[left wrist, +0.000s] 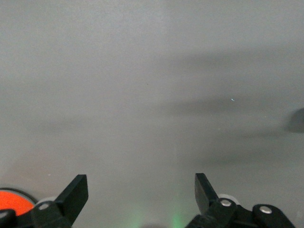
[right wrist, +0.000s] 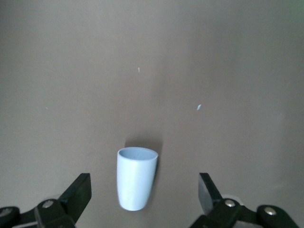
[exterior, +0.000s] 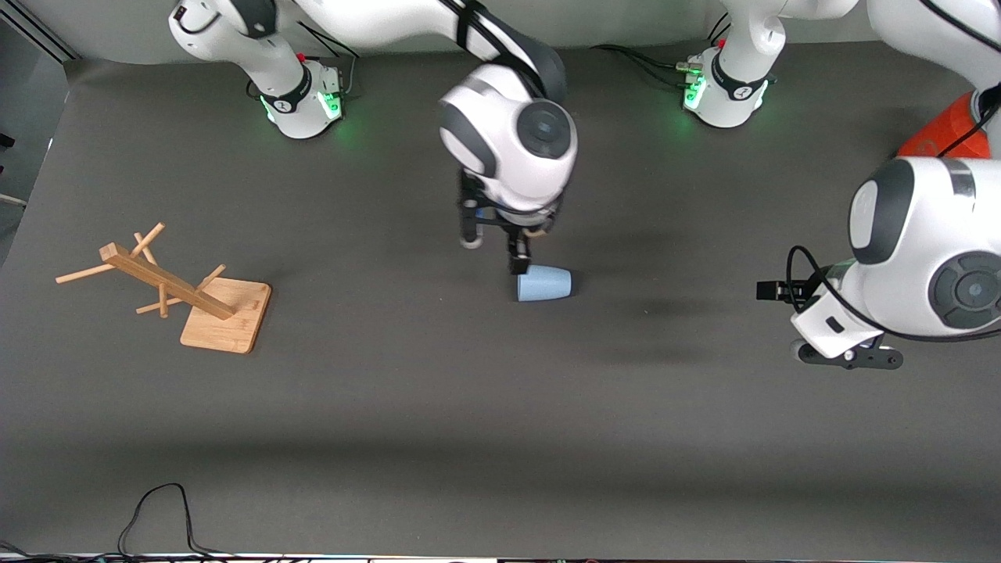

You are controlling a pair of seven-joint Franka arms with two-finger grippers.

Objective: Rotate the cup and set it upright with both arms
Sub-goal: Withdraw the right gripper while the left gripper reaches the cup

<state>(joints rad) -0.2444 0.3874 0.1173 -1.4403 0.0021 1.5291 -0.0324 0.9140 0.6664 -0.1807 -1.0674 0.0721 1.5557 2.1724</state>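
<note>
Dark grey table (exterior: 469,438) fills the foreground. Near its middle a pale blue cup (exterior: 545,283) lies on its side. Just over it hangs the right gripper (right wrist: 142,194), fingers spread wide (not touching it). At its own end, the left gripper (left wrist: 141,192) waits, equally spread, over bare table. A wooden rack (exterior: 184,293) stands toward the right arm's end.

place: robotics lab | evidence: two white arms (exterior: 508,141) bolted on a dark grey mat-covered table (exterior: 500,430), green-lit bases, loose cables near the bases
</note>
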